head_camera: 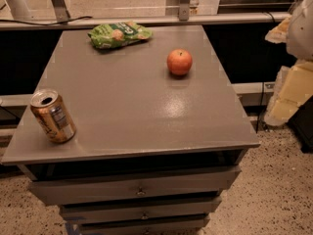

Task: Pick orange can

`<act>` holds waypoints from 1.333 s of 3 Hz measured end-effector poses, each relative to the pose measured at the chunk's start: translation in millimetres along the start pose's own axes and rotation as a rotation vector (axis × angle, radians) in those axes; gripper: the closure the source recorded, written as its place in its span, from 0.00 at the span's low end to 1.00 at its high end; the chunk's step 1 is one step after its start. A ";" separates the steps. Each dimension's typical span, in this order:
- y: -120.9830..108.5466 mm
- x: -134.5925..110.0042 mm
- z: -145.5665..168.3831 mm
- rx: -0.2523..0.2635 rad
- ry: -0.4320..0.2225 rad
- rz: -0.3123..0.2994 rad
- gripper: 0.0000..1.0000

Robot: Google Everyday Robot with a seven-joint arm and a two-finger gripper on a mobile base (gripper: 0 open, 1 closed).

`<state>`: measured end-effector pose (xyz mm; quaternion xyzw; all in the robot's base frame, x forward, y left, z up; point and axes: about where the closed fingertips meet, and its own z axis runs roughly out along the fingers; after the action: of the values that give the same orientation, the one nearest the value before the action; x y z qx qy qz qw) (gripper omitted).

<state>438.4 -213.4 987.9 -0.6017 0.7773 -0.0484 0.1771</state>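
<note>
Nothing of the pick is judged to be done yet: the orange can [53,116] is untouched on the surface [146,111], and the approach, the grasp and the lift are all left.

Nearest to the camera, the drawers [139,190] under the front edge are seen, the top one slightly pulled out. Just above them the can is found at the near left corner, standing with its opened silver top up. It is close to both the left edge and the front edge, so little margin is left there, and a push from the right or from behind could be expected to send it off. To its right a wide bare stretch of the surface lies open, and room for an approach from above or from the right is judged to be ample.

Further back on the right an apple [179,61] is seen, well apart from the can. At the far edge a green snack bag [120,34] lies flat, also well clear.

The end effector [291,89] is held off the right side of the surface, beyond its edge and far from the can. It is open, and nothing is seen to be held in it.
</note>
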 end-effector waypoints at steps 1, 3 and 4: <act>0.1 -1.3 -0.5 0.002 -0.006 0.002 0.00; 26.3 -107.7 25.8 -0.087 -0.290 0.067 0.00; 54.3 -191.5 28.9 -0.157 -0.498 0.111 0.00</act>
<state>439.0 -12.3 987.0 -0.5635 0.7428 0.1716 0.3181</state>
